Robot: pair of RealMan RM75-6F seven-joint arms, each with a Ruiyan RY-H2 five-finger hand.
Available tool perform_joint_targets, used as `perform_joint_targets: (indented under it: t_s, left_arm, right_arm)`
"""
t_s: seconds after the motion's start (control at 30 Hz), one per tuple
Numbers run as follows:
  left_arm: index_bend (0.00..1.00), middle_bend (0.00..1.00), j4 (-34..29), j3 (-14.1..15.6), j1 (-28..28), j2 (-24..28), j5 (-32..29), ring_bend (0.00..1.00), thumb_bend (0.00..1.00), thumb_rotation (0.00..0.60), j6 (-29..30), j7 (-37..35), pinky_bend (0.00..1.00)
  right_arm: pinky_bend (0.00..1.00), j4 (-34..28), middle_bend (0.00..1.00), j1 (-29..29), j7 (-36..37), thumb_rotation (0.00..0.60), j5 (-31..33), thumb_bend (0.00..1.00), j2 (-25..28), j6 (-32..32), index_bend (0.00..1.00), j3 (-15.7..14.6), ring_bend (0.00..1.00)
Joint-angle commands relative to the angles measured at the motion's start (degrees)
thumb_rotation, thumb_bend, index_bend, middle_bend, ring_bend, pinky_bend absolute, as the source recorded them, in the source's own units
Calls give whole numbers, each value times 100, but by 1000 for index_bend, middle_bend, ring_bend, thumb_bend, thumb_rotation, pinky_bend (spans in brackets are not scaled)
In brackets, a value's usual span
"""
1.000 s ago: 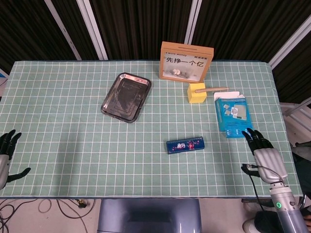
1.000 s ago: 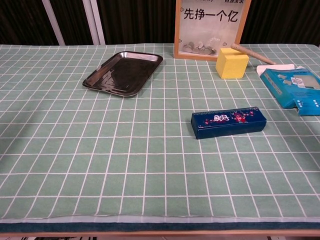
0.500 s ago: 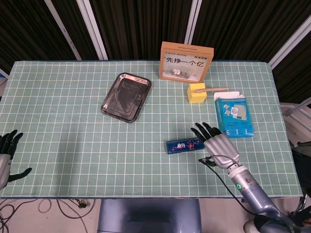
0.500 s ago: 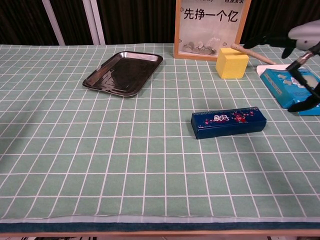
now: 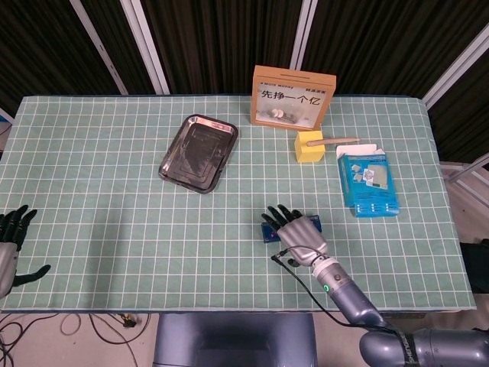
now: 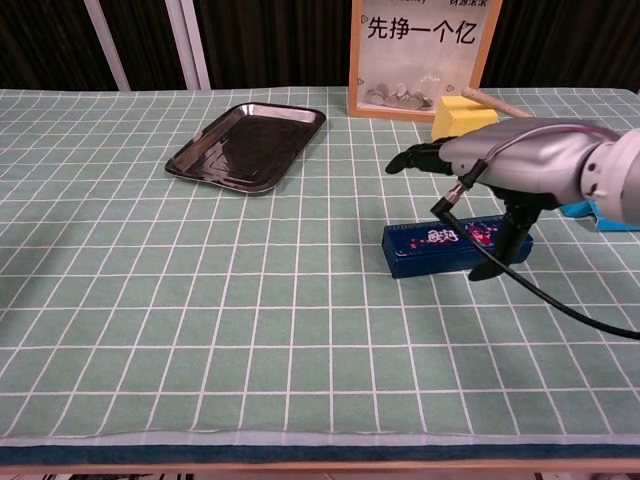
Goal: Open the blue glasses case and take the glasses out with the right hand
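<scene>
A green checked tablecloth (image 5: 92,176) covers the whole table. On it, upper left of centre in the head view, lies a dark metal tray (image 5: 199,153). At the top centre stands a framed sign (image 5: 293,97), and down to its right sit a blue box (image 5: 368,183) and a yellow block (image 5: 309,147).

The right hand (image 5: 298,233) hangs just above the blue glasses case (image 6: 456,244), lower centre of the frame, fingers spread and holding nothing (whether it touches the lid, I cannot tell). The case lies flat and closed.

The left hand (image 5: 11,248) sits at the lower left edge, fingers apart, empty.
</scene>
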Motion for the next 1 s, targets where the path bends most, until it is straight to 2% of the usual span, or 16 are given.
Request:
perform_joint_targets:
  t_s: [0.03, 0.2, 0.5, 1.0]
  left_arm:
    - [0, 0, 6, -11, -15, 4, -22, 0, 68, 600, -28, -27, 0]
    - [0, 0, 1, -10, -49, 12, -49, 0, 68, 600, -104, -43, 0]
    - [0, 0, -25, -13, -58, 31, -80, 0, 69, 600, -131, -62, 0]
    - [0, 0, -47, 5, -60, 50, -64, 0, 68, 600, -134, -81, 0]
  right_arm:
    - [223, 250, 0, 184, -149, 600, 299, 161, -282, 83, 85, 2, 0]
    - [222, 677, 0, 395, -186, 600, 561, 173, -668, 128, 99, 37, 0]
    - [223, 1004, 0, 589, -196, 600, 861, 215, -877, 113, 125, -47, 0]
    - [222, 1190, 0, 754, -163, 600, 1208, 479, -934, 137, 143, -197, 0]
